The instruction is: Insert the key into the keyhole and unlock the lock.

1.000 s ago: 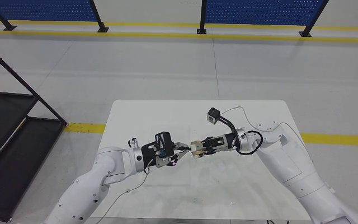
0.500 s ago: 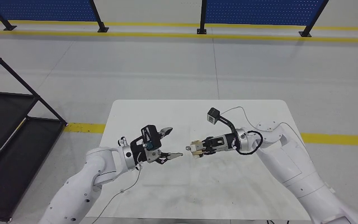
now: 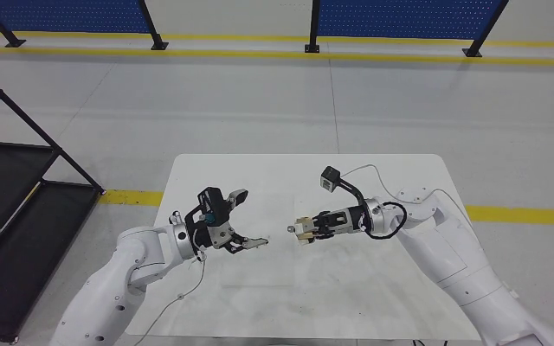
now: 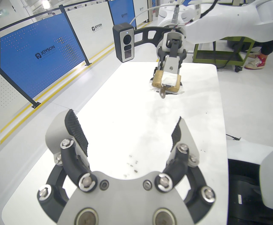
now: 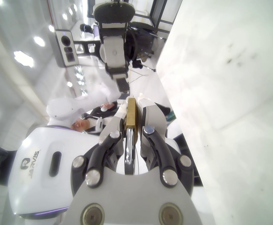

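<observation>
Brass padlock (image 4: 157, 78), held aloft, has the key (image 4: 162, 93) inserted.

From my left wrist I see dark lettering with a logo on a blue fence panel (image 4: 45, 55). The same mark stands in dark print on the white panel (image 4: 97, 27) beside it, and on the farther blue panel (image 4: 123, 15). It is a brand name, which I leave unread. A white wrap covers the face of the lock (image 4: 157, 77) in my right gripper (image 4: 168, 82), so I cannot tell whether it bears a stamp.
</observation>
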{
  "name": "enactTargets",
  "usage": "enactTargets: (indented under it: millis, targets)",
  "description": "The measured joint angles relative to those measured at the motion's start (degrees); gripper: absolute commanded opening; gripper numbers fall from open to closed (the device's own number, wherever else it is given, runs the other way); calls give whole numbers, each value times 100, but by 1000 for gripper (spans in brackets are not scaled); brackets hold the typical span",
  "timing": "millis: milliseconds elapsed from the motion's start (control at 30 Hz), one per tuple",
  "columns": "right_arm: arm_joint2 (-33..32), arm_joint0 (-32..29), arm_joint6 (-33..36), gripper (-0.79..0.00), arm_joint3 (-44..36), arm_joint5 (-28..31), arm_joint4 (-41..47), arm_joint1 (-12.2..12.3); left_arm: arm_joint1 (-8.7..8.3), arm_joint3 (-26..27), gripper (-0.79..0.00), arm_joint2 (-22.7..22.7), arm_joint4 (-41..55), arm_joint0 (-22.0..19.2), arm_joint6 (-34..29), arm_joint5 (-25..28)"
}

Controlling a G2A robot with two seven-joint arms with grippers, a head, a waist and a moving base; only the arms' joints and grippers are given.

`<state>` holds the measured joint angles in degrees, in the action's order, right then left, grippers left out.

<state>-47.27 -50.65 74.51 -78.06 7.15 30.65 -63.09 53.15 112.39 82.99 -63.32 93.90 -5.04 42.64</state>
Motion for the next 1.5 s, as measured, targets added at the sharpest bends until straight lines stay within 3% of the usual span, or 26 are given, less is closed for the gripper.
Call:
enactTargets:
  millis: [167, 367, 600, 1500]
  targets:
    - [-1, -13, -25, -785, 14, -19, -25, 2, 0, 0, 0, 0, -1, 0, 0, 0]
    - [-70, -75, -327, -785, 353, -646, -1025, 124, 0, 0, 0, 0, -1, 0, 0, 0]
    - [233, -168, -449, -785, 204, -1477, -2302, 174, 0, 0, 0, 0, -1, 0, 0, 0]
    - [818, -32, -816, -785, 291, -2511, -3477, 25, 0, 0, 0, 0, -1, 0, 0, 0]
